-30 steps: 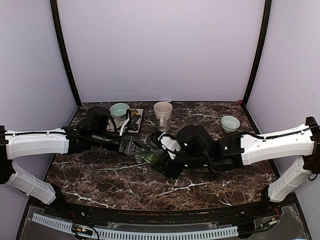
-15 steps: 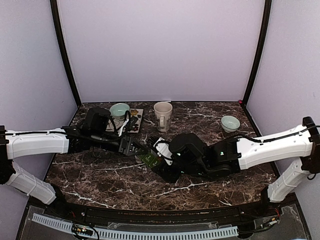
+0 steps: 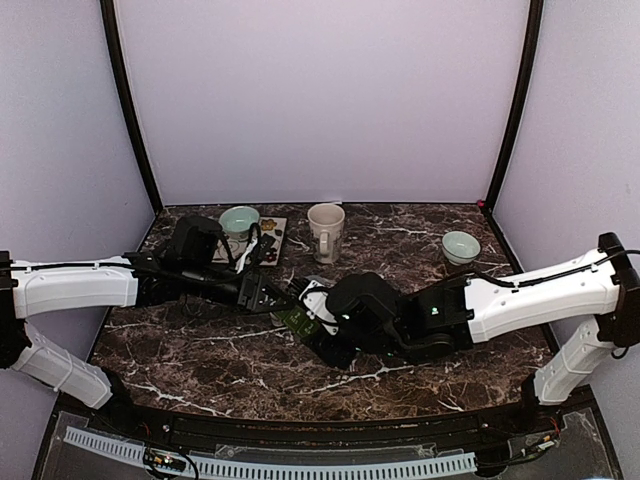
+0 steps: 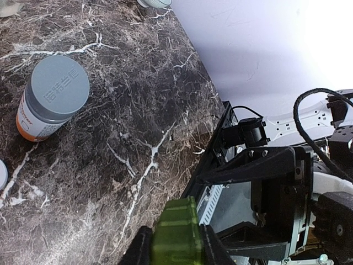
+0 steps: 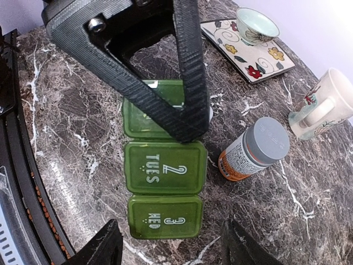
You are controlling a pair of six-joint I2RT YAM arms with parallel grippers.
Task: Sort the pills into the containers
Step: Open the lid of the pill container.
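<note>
Gripping lid-shut pill box (image 5: 165, 174) in left gripper (image 4: 175, 251), poising right gripper (image 5: 174, 245) open above, leaving 3-o'clock bottle (image 5: 253, 149) capped; seemingly nothing sorted.

Plain pale lilac walls (image 3: 320, 100) enclose a dark brown, white-veined marble worktop (image 3: 200, 360); black posts (image 3: 130, 110), possibly frame struts, line the corners.

1. Small flat dark green rectangular plastic pill box (image 5: 164, 168): glossy, with rounded corners and a single row of square compartments, three of them in view.
2. White lettering on the lids reads "2 TUES" and "3 WED". Both lids are shut. The third lid is partly hidden.
3. It sits lids up over the middle of the table (image 3: 200, 350). Resting or lifted: lifted.
4. One end is pinched between the fingers of the left gripper (image 4: 175, 248).
</note>
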